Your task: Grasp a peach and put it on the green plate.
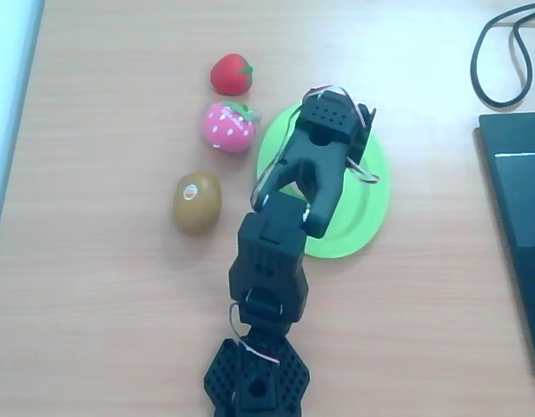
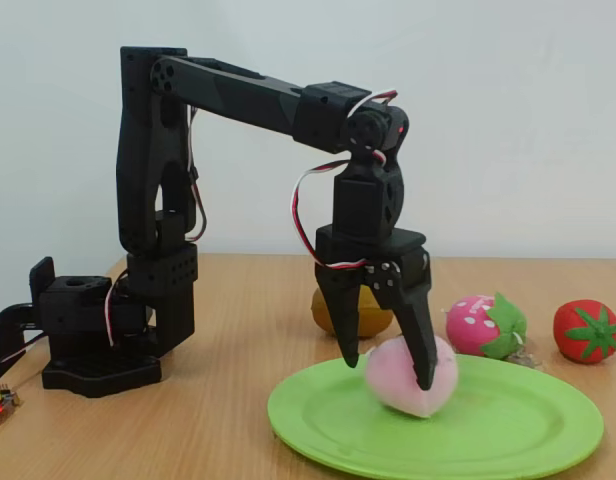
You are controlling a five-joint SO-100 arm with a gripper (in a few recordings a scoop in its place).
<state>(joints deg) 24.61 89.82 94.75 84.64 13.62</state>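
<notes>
The pale pink peach (image 2: 433, 375) lies on the lime-green plate (image 2: 508, 420) in the fixed view. My black gripper (image 2: 388, 373) points straight down over it, open, with one finger on each side. The left finger (image 2: 346, 335) stands a small gap away from the peach, and the right finger (image 2: 418, 340) crosses in front of it. From overhead, my arm (image 1: 324, 156) stretches over the green plate (image 1: 363, 217) and hides the peach.
A pink dotted strawberry (image 1: 228, 126), a red tomato-like fruit (image 1: 231, 74) and a brown kiwi (image 1: 196, 201) lie left of the plate in the overhead view. A black flat device (image 1: 515, 226) and a black cable (image 1: 502, 52) are at the right edge.
</notes>
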